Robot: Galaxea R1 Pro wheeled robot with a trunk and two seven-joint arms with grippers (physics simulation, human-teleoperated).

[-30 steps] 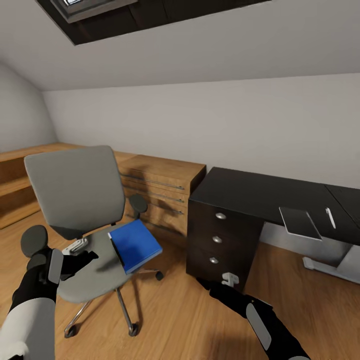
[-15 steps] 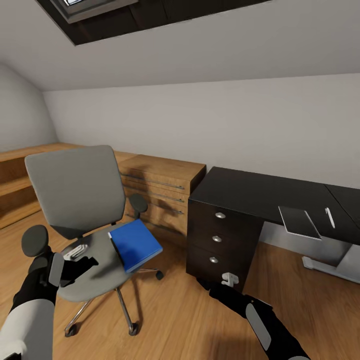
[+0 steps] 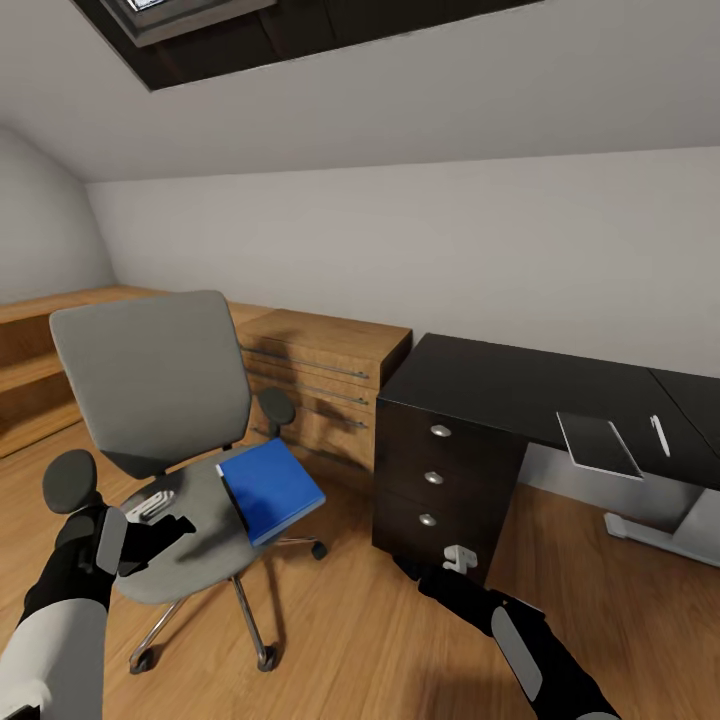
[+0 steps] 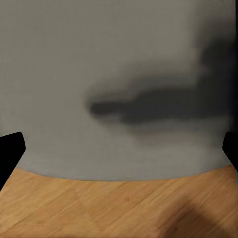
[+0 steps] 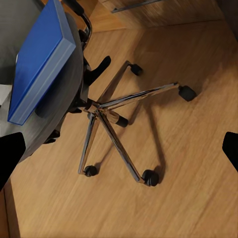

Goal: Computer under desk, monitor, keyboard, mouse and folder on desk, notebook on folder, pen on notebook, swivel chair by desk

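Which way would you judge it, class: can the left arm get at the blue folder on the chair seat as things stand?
Probably yes. The left gripper hovers over the swivel chair seat beside the folder, its jaws apart, with bare seat between them and nothing lying on the folder.

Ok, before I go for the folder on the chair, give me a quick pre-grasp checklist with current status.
1. Folder lies flat on the swivel chair seat, nothing on top: ok.
2. Left gripper is over the seat, beside the folder and not touching it: ok.
3. Left gripper open: ok; its fingertips sit wide apart at the edges of the left wrist view.
4. Right gripper is low in front of the desk drawers, away from the folder: ok.
5. Notebook and pen are on the desk, ready for stacking later: ok.
6. Mouse in place for the folder to go beside: cannot tell.
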